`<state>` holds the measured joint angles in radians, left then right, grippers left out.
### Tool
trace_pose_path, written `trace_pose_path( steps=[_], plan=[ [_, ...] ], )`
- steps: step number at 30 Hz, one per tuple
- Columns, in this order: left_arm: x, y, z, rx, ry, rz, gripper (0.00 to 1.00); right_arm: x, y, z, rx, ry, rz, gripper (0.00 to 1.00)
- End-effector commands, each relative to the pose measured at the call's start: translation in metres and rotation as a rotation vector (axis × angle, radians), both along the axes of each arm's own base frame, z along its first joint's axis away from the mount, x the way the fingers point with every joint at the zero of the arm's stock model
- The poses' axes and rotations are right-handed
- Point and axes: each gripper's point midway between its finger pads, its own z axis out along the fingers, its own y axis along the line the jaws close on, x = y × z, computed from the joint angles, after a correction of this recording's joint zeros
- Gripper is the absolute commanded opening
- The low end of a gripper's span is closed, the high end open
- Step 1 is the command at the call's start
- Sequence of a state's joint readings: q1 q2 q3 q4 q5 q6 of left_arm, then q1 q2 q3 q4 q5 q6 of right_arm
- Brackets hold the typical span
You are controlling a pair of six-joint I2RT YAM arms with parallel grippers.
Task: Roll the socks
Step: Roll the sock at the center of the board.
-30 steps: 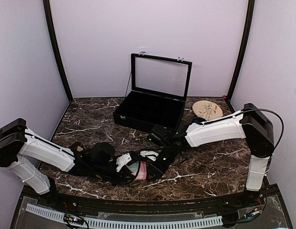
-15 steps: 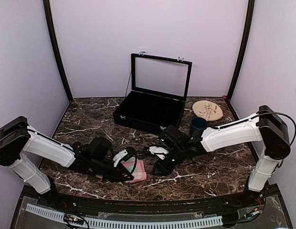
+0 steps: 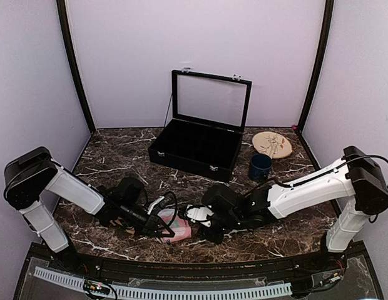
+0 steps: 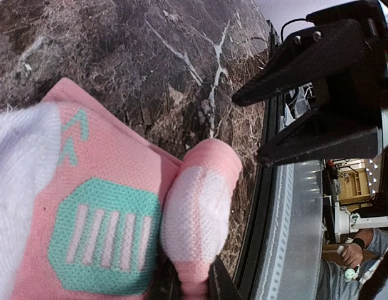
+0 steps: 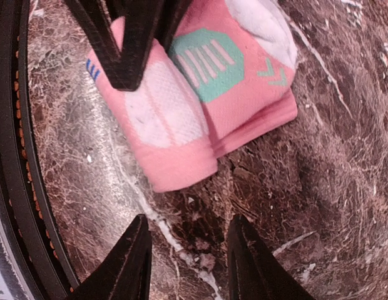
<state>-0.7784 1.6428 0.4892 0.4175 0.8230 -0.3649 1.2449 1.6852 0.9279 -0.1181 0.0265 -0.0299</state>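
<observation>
One pink sock (image 3: 180, 227) with a teal patch (image 4: 103, 240) and a white toe lies near the table's front edge, its end folded into a short roll (image 5: 166, 125). My left gripper (image 3: 167, 229) is shut on that roll; pink fabric sits pinched between its fingers (image 4: 195, 284). Just right of the sock, my right gripper (image 3: 203, 232) hangs low over the marble, open, with only bare table between its fingers (image 5: 189, 250). The roll's end lies a little ahead of those fingertips without touching them. Another sock's pink edge shows under the top one.
A black case (image 3: 195, 147) with its lid raised stands at the back middle. A dark blue cup (image 3: 260, 167) and a round wooden plate (image 3: 272, 144) sit at the back right. The table's black front rail (image 3: 181, 262) runs close to the sock.
My right gripper has stayed open and turned beside the sock. The left gripper has stayed shut on the sock's roll.
</observation>
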Motion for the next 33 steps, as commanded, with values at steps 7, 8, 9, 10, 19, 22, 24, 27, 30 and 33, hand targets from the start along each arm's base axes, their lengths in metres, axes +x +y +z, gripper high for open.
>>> trace_pose_path(
  steps=[7, 8, 9, 10, 19, 22, 24, 27, 30, 33],
  plan=[
    [-0.014, 0.007, -0.002, -0.033, 0.159, -0.018, 0.0, -0.02, 0.034, 0.017, 0.048, -0.122, 0.172, 0.41],
    [-0.015, 0.007, -0.003, -0.037, 0.165, -0.02, 0.0, -0.022, 0.037, 0.016, 0.046, -0.124, 0.184, 0.42],
    [-0.016, 0.007, -0.003, -0.042, 0.171, -0.023, 0.0, -0.022, 0.039, 0.015, 0.046, -0.128, 0.191, 0.42],
    [-0.017, 0.008, -0.003, -0.045, 0.176, -0.025, 0.0, -0.024, 0.041, 0.014, 0.043, -0.132, 0.2, 0.42],
    [-0.02, 0.01, -0.004, -0.059, 0.194, -0.035, 0.0, -0.028, 0.055, 0.005, 0.034, -0.131, 0.25, 0.44],
    [-0.021, 0.01, -0.004, -0.062, 0.196, -0.04, 0.0, -0.028, 0.058, 0.0, 0.018, -0.136, 0.264, 0.44],
    [-0.022, 0.009, -0.003, -0.068, 0.199, -0.045, 0.0, -0.028, 0.058, -0.004, 0.01, -0.138, 0.27, 0.45],
    [-0.022, 0.009, -0.003, -0.072, 0.201, -0.05, 0.0, -0.027, 0.06, -0.01, -0.003, -0.137, 0.278, 0.46],
    [-0.022, 0.009, -0.001, -0.08, 0.203, -0.056, 0.0, -0.028, 0.059, -0.017, -0.018, -0.138, 0.288, 0.46],
    [-0.023, 0.008, 0.0, -0.087, 0.204, -0.063, 0.0, -0.029, 0.058, -0.021, -0.02, -0.137, 0.296, 0.45]
  ],
)
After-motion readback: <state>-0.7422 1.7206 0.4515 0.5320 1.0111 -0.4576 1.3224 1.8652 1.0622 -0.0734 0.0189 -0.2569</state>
